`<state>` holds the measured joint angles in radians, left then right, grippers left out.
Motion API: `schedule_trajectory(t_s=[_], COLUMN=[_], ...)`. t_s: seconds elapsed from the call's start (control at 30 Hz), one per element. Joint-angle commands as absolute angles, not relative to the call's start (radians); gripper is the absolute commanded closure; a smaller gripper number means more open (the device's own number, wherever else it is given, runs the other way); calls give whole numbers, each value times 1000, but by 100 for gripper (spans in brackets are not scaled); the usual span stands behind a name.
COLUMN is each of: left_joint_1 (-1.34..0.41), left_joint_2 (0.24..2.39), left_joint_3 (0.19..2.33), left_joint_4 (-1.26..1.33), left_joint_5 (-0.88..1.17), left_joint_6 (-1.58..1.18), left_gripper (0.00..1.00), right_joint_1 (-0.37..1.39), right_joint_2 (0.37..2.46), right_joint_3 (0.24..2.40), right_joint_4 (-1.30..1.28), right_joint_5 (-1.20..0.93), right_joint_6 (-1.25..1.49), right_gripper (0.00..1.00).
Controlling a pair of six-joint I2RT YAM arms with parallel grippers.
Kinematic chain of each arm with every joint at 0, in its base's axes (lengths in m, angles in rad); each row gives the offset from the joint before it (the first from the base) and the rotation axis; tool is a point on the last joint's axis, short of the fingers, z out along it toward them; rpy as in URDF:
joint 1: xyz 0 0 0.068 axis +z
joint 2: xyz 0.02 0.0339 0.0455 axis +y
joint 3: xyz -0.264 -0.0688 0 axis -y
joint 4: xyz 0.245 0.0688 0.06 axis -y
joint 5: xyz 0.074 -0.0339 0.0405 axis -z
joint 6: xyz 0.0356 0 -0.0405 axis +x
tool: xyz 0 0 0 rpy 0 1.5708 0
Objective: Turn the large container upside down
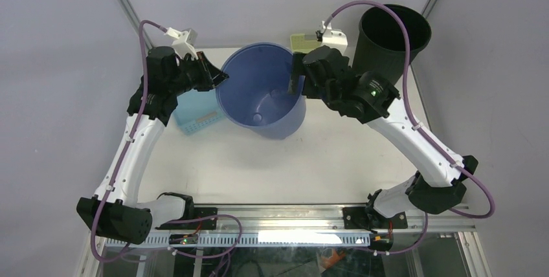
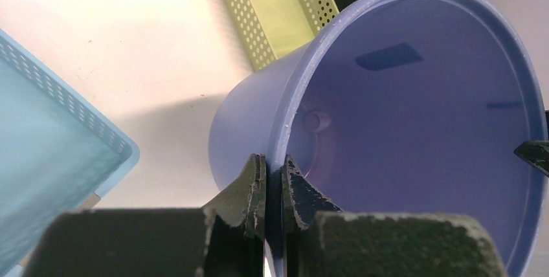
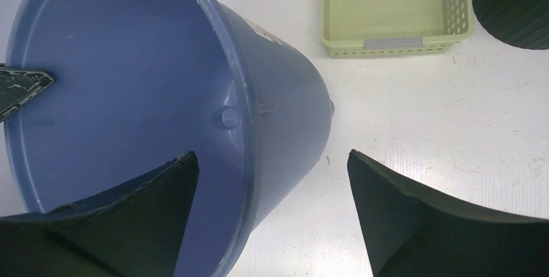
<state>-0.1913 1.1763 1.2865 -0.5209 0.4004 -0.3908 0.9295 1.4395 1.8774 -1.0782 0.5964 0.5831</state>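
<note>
Left wrist: left gripper [image 2: 273, 160] pinches the smooth, tapered blue plastic bucket [image 2: 414, 128] by its rim; right gripper [image 3: 272, 155] gapes wide astride the rim.

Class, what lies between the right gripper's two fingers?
The large blue container, its wall straddled by the fingers, and a strip of bare table; the right wrist view shows it.

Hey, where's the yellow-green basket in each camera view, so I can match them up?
Top external: yellow-green basket upper centre, just right of the blue bucket, only a corner showing.
Left wrist: top centre, beyond the bucket's rim.
Right wrist: along the top edge, right of centre.
Shared landmark: the blue bucket, next to the basket in every view.
</note>
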Motion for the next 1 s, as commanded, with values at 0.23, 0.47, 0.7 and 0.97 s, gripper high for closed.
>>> schedule_trajectory(t_s=[0.23, 0.47, 0.7, 0.97], left_joint_1=[-372, -472, -563, -590], left_joint_2=[1109, 1118, 1167, 1263], left_joint_3=[1385, 1419, 1406, 1567], left_joint_4=[-383, -99, -10, -359], left_joint_5=[-25, -327, -394, -436], left_joint_6=[-215, 87, 256, -269], left_gripper=[100, 100, 100, 100], right_joint_1=[930, 930, 928, 929], right_joint_2=[1314, 939, 940, 1237], right_joint_3=[1847, 1437, 1490, 1844], right_joint_4=[-953, -532, -704, -869], right_joint_5=[551, 589, 641, 412], right_joint_6=[538, 551, 666, 691], right_gripper=[3, 0, 1, 0])
